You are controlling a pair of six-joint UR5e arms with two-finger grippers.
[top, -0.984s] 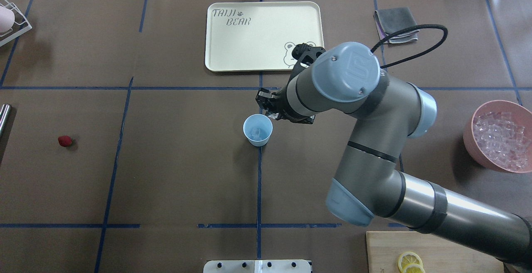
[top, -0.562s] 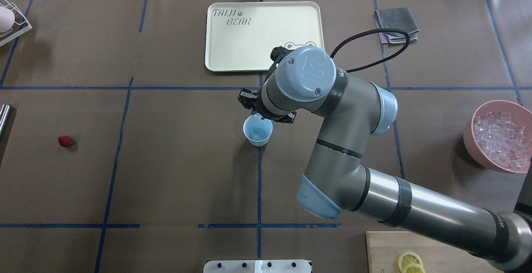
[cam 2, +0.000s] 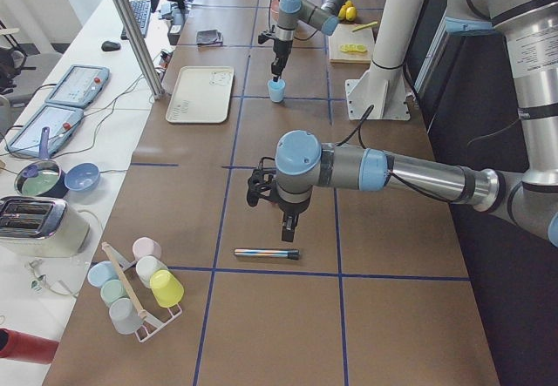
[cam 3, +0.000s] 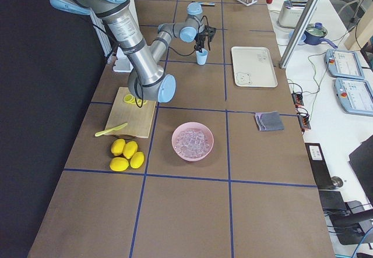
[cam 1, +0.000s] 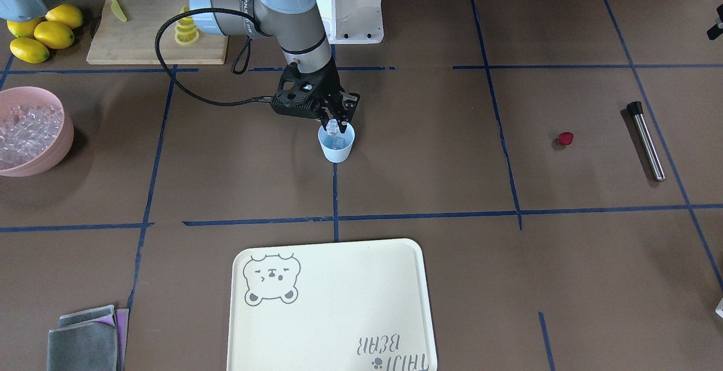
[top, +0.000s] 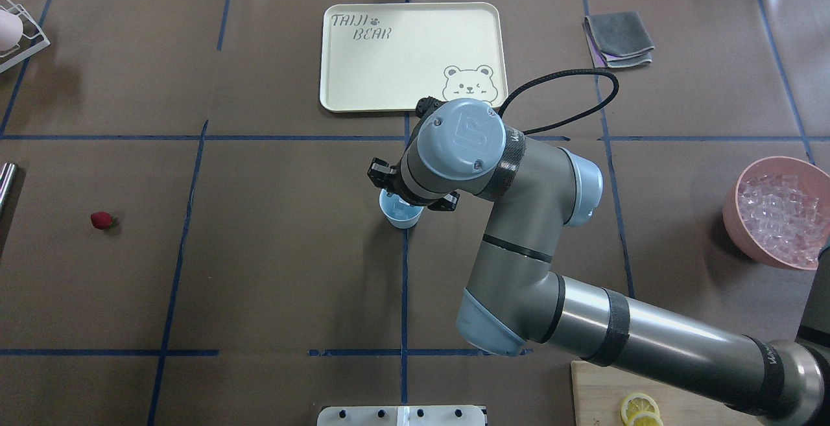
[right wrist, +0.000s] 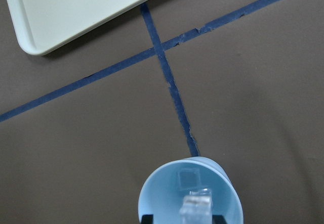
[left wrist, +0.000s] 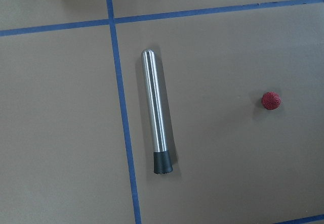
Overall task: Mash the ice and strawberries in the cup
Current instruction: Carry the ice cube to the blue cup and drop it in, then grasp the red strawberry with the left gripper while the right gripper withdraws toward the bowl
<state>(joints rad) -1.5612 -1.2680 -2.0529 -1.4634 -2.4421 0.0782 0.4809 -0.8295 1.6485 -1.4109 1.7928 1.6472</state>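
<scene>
The right gripper [cam 1: 334, 125] is opening to let go of one clear ice cube [right wrist: 196, 208], at its fingertips right at the mouth of the cup [cam 1: 337, 151]. The cup — pale blue, tapered, upright — stands on a blue tape line [right wrist: 172, 97] of the brown table cover [top: 292, 270]. A second ice cube [right wrist: 187, 177] lies at its bottom.

The strawberry [top: 101, 220] lies on the table cover well apart from the cup and the right gripper, toward the robot's left end of the table. It is near the muddler [left wrist: 155, 117], a steel rod with a black end cap lying flat, but does not touch it. The left gripper [cam 2: 288, 227] hangs above the muddler; it is open.

Toward the robot's right end sits the pink bowl [top: 734, 218], heaped with loose ice [top: 778, 215]. Beyond the cup, on the side away from the robot, lies the cream tray [top: 402, 63]. It is printed "TAIJI BEAR" with a paw mark, and a bear face fills one corner. A folded grey cloth [top: 619, 37] lies near the tray on the bowl's side. The right arm's blue joint cap [top: 462, 134] carries the raised letters "UR".

Close to the robot's base, a wooden cutting board [cam 1: 147, 43] bears lemon slices [cam 1: 186, 31] — whole lemons [cam 1: 42, 32] lie just beside it.
</scene>
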